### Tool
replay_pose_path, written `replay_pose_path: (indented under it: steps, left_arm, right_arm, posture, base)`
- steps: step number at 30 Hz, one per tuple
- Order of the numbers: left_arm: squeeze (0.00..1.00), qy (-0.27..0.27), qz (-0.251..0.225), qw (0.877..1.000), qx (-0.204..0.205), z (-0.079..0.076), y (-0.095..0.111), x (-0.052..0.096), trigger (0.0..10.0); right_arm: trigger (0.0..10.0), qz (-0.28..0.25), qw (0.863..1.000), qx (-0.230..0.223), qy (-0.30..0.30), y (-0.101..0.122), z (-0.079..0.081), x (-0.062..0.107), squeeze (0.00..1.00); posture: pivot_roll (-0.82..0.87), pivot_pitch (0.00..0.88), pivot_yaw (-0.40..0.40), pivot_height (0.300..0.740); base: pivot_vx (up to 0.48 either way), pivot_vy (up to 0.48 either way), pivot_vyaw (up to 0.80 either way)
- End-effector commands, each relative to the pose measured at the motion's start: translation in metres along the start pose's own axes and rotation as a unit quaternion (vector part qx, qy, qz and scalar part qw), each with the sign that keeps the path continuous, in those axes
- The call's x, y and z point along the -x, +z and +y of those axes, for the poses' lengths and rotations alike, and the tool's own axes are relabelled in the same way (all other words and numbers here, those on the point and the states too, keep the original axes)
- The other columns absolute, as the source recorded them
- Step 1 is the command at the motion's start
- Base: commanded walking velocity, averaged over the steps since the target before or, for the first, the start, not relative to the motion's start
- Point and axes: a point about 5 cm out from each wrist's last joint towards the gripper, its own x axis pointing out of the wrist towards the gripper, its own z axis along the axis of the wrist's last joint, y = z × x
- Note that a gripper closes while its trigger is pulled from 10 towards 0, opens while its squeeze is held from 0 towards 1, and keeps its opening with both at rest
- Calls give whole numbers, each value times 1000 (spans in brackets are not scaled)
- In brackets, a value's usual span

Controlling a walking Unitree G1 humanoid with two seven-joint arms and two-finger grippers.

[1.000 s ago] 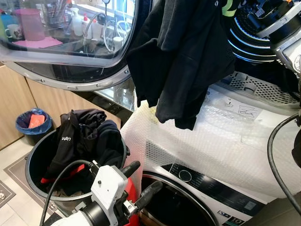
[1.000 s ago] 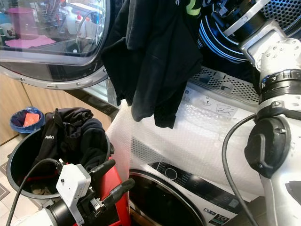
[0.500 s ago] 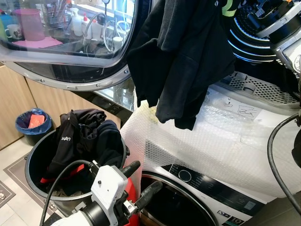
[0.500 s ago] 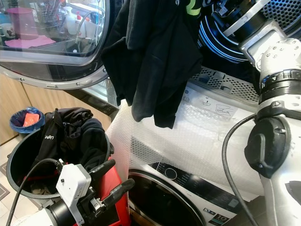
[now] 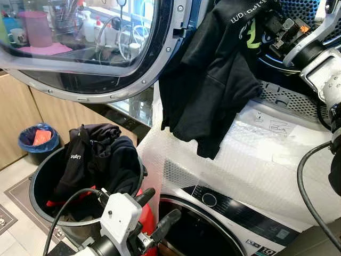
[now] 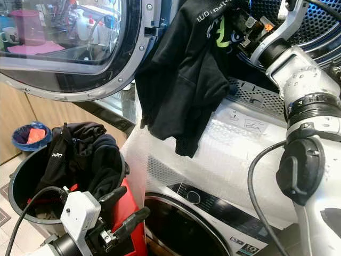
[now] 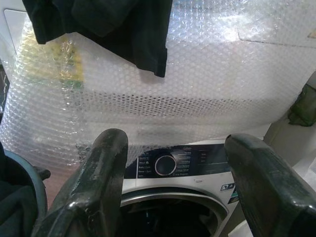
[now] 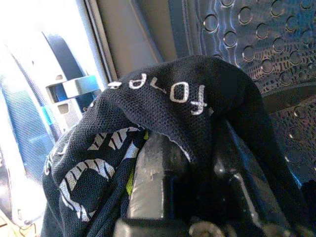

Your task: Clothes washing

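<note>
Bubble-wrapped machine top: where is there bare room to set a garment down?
The right stretch of the bubble wrap, between the hanging black shirt and the cable, is free. The laundry basket is crowded with dark clothes.

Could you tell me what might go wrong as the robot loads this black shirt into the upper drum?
The shirt is only draped over the right gripper, so it could slip off. Most of it hangs outside the drum, over the bubble wrap, and may snag on the door or fall toward the basket.
</note>
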Motion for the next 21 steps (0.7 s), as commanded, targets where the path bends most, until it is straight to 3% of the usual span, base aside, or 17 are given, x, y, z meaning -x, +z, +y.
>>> replay_pose_path:
  steps: [1,4,7,8,11,13,18,21]
  left_arm:
    - [0,-8,-1,1000,5,-5,3,1,10000]
    - [0,-7,1,1000,5,-5,3,2,10000]
    - [0,-6,2,1000,5,-5,3,2,10000]
    - [0,-6,2,1000,5,-5,3,2,10000]
    - [0,-6,3,1000,5,-3,3,3,10000]
    - [0,-7,4,1000,4,-3,3,3,10000]
    - [0,-13,6,1000,8,-4,4,3,10000]
    - [0,-21,8,1000,17,-8,5,3,10000]
  right_arm:
    - [10000,-23,1000,17,-2,15,3,-1,0]
    - [10000,-30,998,23,-43,15,-2,1,0]
    - [10000,-54,990,23,-127,19,-14,6,0]
    - [10000,-59,986,39,-153,21,-18,9,0]
    - [10000,-80,973,21,-215,24,-26,16,0]
    - [10000,-93,964,34,-248,29,-29,19,0]
    - [10000,-134,945,25,-296,41,-27,16,0]
    - [10000,-147,938,28,-312,45,-16,4,0]
  posture:
    - [174,0,-177,740]
    - [176,0,-175,740]
    - [177,0,-170,740]
    - [177,0,-169,740]
    - [173,0,-161,740]
    - [171,0,-158,740]
    - [145,0,-141,740]
    - [130,0,-139,740]
  base:
    - [0,0,0]
    - [0,0,0]
    - [0,0,0]
    - [0,0,0]
    - [0,0,0]
    - [0,0,0]
    - [0,0,0]
    - [0,0,0]
